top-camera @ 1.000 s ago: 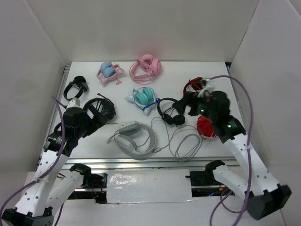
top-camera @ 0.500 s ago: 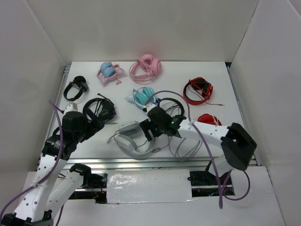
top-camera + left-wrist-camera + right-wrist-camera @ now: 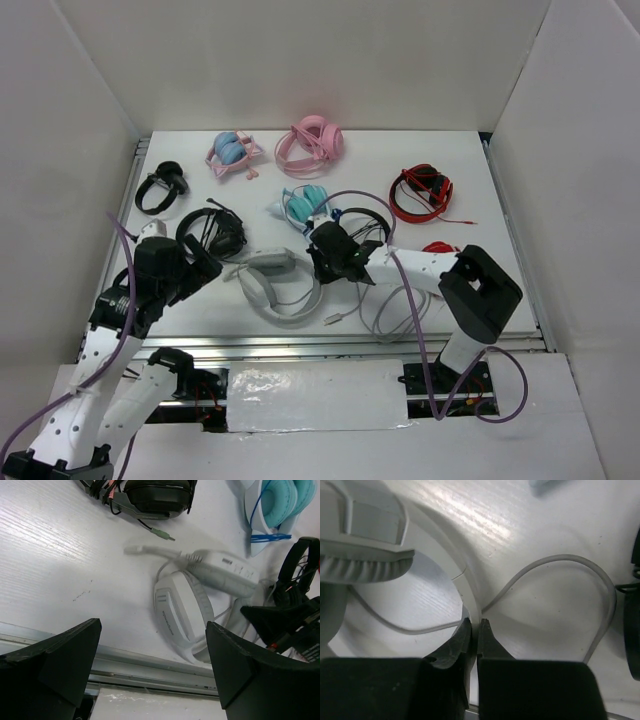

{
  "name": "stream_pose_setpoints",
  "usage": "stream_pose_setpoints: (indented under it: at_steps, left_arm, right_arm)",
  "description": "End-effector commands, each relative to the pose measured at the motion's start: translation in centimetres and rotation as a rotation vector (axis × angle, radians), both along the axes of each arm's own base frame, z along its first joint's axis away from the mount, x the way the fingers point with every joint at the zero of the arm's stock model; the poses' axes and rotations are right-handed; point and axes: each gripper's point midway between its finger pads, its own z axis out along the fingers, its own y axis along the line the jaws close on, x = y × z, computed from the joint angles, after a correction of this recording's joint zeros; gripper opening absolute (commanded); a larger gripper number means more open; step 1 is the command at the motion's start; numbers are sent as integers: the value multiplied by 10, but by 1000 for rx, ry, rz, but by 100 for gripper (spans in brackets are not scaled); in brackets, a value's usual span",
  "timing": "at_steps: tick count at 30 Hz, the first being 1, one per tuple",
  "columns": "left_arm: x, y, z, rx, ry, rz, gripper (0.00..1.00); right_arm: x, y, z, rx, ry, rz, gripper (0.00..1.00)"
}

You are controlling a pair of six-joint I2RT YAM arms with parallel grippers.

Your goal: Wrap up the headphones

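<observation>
Right gripper (image 3: 475, 625) is pinched shut on the white headphones (image 3: 272, 296), seemingly at the band's edge. Left gripper (image 3: 205, 268), at their nine o'clock, gapes wide and empty.

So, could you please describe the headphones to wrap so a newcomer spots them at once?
Find the white table's near edge, around its middle. The headphones lie there: the biggest pair, light grey, wide-banded, unlike the smaller teal pair behind them.
</observation>
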Motion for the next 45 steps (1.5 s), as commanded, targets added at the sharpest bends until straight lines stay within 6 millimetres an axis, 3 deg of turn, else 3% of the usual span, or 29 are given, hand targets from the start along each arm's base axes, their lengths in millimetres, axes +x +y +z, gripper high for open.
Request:
stream_pose_setpoints:
  at_steps: [1,5,9,10,12,13,16,22,23,25,26,27,28,29,30,32,34,35,39,45]
  left_arm:
    - [9,-10,18,3,-41,-73,99]
    - [17,-17,23,7,-44,-123,99]
    - [23,-23,42,-15,-98,-146,99]
    - [24,-28,49,-39,-121,-166,99]
    - [30,-38,62,-75,-172,-193,99]
    - [33,-43,66,-106,-181,-189,99]
    - [41,-61,76,-195,-205,-186,99]
    - [64,-77,80,-257,-223,-130,99]
    - [67,-80,84,-238,-239,-109,99]
    - [73,-86,78,-213,-220,-66,99]
    - [69,-100,77,-193,-208,-87,99]
    - [75,-100,95,-170,-252,-48,99]
    - [75,-120,90,-136,-228,-79,99]
    - [72,-122,85,-90,-202,-66,99]
    - [78,-119,104,-72,-246,1,99]
    - [77,-133,96,-13,-219,16,99]
    - [79,-135,94,16,-211,62,99]
    - [78,-139,91,15,-201,67,99]
    - [72,-133,72,16,-144,159,99]
    - [69,-124,77,-47,-194,261,99]
  right_arm:
    - [23,23,70,206,-130,-80,0]
    - [22,22,110,315,-159,-173,0]
    - [25,11,147,411,-184,-318,0]
    - [32,7,161,448,-201,-408,0]
    - [36,-1,168,441,-198,-494,0]
    - [43,-2,188,472,-233,-561,0]
    - [51,0,208,529,-233,-737,0]
    - [67,17,213,505,-185,-854,0]
    - [70,20,203,472,-171,-858,0]
    - [73,30,211,490,-165,-866,0]
    - [72,33,204,465,-163,-869,0]
    - [72,37,210,476,-170,-870,0]
    - [72,36,206,460,-170,-876,0]
    - [73,37,203,453,-169,-887,0]
    - [72,37,203,459,-164,-888,0]
    - [73,36,208,489,-155,-890,0]
    - [71,32,202,495,-149,-895,0]
    - [70,32,213,538,-157,-893,0]
    - [69,20,221,590,-175,-944,0]
    - [67,10,240,726,-193,-979,0]
